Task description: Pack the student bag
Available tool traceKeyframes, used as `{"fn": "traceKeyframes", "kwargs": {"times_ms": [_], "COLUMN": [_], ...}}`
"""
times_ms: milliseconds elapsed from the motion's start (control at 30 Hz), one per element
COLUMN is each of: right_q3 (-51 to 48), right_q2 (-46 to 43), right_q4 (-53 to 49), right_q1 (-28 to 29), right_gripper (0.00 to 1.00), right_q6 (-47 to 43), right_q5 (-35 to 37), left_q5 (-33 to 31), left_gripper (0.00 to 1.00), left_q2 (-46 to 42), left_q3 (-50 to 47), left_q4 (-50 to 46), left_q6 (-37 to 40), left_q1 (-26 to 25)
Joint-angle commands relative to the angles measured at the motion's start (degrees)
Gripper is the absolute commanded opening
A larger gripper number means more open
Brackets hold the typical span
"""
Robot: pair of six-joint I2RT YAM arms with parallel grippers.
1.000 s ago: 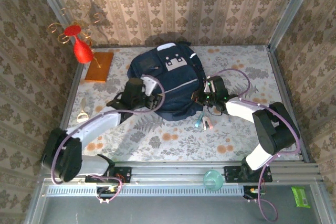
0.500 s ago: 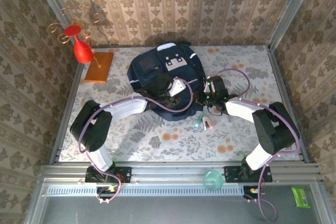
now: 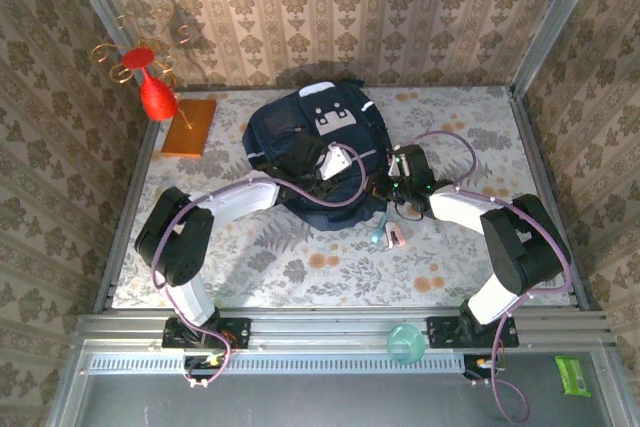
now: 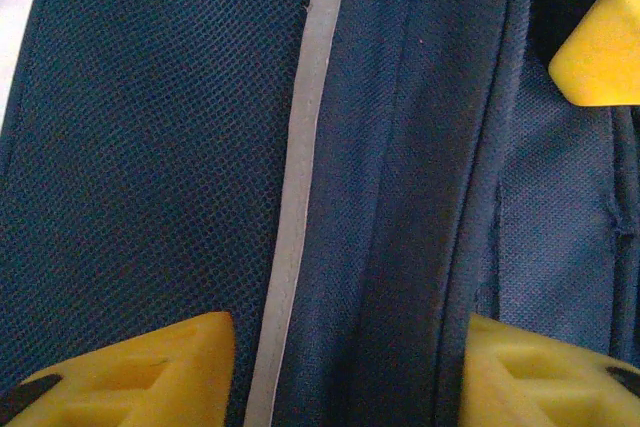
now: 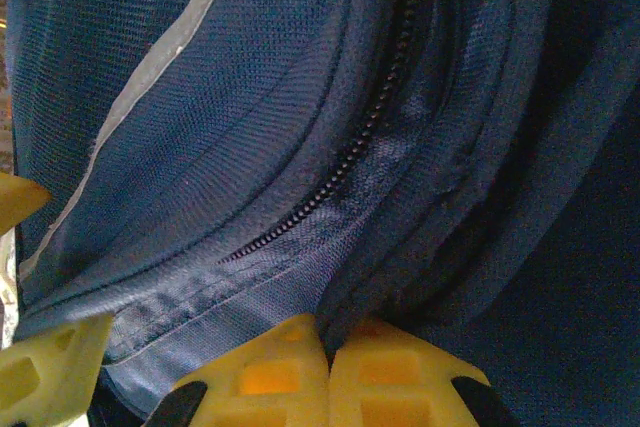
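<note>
Inspecting the large navy fabric student bag [image 3: 300,137] at the floral table's [image 3: 470,137] middle, we find the right gripper [image 5: 330,372] pinching a fold and the left gripper [image 4: 345,372] spread astride a seam; closing could tug that fold free.

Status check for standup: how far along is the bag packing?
Nothing visibly packed: small items lie on the table beside the student bag. In hand: right gripper pinches a fold by the closed-looking zipper; left gripper open over the bag. Left: opening, loading, closing.
</note>
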Motion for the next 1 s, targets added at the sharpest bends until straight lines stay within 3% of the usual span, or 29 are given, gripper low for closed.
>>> {"fn": "traceKeyframes", "kwargs": {"times_ms": [0,200,333,400,533,800,967], "right_q3": [-0.18,-0.36,-0.07,0.78,1.92,0.59,-3.01], "right_q2": [0.98,1.25,1.06,0.27,-5.70,-15.68,-17.03], "right_q4": [-1.33,-1.10,-1.30,-3.27,-11.47,-32.80,-38.44], "right_q1": [0.60,0.66,0.65,0.56,0.66,8.20,10.41], "right_gripper": [0.00,0.00,0.00,0.07,0.33,0.74,0.82], "right_q6": [-0.94,-0.94,-0.91,-1.85,-6.25,-11.13,-9.29], "right_q5": [-2.01,-2.02,-2.54,-2.67,1.85,23.32,27.54], "left_q5": [2.04,5.34,5.67,6.53,8.66,12.18,12.02], "left_gripper": [0.49,0.33,0.12,0.00,0.00,0.00,0.00], "left_q2": [-2.57,-2.43,-1.89,-2.09,-4.64,-11.53,-12.19], "left_q3": [1.98,2.07,2.92,3.54,3.11,0.01,-0.25], "left_q4": [-0.81,-0.25,-1.23,-1.73,-1.31,3.47,4.26], "left_q6": [-2.23,-3.71,-3.71,-4.16,-5.64,-13.02,-14.28], "left_q1": [1.99,3.47,4.07,4.70,6.80,10.88,11.06]}}
